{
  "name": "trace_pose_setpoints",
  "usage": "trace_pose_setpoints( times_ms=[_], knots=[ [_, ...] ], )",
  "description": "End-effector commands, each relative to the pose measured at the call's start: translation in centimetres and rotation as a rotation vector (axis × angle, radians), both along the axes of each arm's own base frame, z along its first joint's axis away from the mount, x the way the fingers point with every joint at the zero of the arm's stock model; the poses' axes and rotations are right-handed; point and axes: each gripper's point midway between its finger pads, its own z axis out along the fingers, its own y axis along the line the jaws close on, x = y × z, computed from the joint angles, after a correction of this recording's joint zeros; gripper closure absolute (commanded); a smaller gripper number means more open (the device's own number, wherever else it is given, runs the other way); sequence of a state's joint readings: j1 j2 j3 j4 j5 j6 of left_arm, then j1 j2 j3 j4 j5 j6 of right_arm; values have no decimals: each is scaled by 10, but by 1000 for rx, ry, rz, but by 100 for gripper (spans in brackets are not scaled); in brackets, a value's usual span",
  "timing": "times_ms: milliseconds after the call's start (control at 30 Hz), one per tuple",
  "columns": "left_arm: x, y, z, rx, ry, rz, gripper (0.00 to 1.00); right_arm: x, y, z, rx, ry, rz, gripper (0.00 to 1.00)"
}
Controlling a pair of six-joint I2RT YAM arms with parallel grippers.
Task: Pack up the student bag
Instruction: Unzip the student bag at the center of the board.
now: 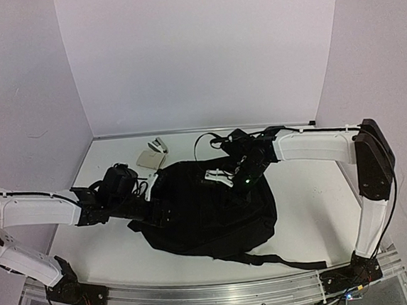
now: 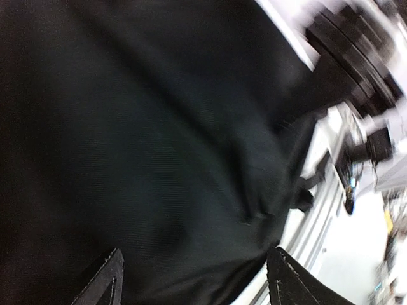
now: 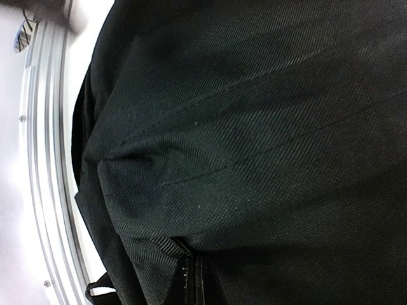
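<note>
The student bag (image 1: pixel 209 213), a large black soft backpack, lies in the middle of the table. My left gripper (image 1: pixel 150 191) is at the bag's left edge. In the left wrist view it (image 2: pixel 198 283) stands open, with the bag's black cloth (image 2: pixel 159 146) filling the space between and beyond its fingertips (image 2: pixel 105 279). My right gripper (image 1: pixel 225 177) is down on the bag's top rear part. In the right wrist view it (image 3: pixel 193 279) is shut, its fingers pressed together on a small fold of the bag's fabric (image 3: pixel 162 244). The bag's opening and lining are hidden.
A flat white pad (image 1: pixel 149 158) and a small white stapler-like item (image 1: pixel 160 144) lie behind the bag at the back left. A black strap (image 1: pixel 291 263) trails toward the front right. The metal rail (image 1: pixel 216 294) runs along the near edge.
</note>
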State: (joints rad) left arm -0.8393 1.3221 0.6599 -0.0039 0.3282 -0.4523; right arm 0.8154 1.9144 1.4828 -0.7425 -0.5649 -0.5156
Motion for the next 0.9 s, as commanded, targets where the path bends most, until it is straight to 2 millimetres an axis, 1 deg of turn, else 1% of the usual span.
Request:
trace_pose_setpoints(
  times_ms=[0, 167, 300, 367, 467, 633, 767, 867],
  knots=[
    [-5, -22, 20, -5, -227, -76, 23, 12, 16, 43, 85, -67, -31, 100],
    [-17, -46, 9, 59, -399, -158, 25, 19, 21, 45, 86, -65, -55, 100],
    [-29, -71, 4, 126, -607, -253, 28, 25, 21, 45, 78, -75, -76, 100],
    [-30, -82, 4, 171, -711, -285, 31, 28, 21, 47, 83, -73, -90, 100],
    [-29, -95, 3, 226, -811, -297, 36, 29, 20, 47, 83, -66, -98, 100],
    [-29, -102, 10, 256, -901, -298, 44, 27, 20, 43, 79, -49, -101, 100],
    [-34, -98, 21, 274, -961, -286, 50, 27, 20, 41, 78, -38, -103, 100],
    [-36, -94, 33, 278, -1001, -269, 52, 27, 21, 41, 79, -35, -104, 100]
  ],
)
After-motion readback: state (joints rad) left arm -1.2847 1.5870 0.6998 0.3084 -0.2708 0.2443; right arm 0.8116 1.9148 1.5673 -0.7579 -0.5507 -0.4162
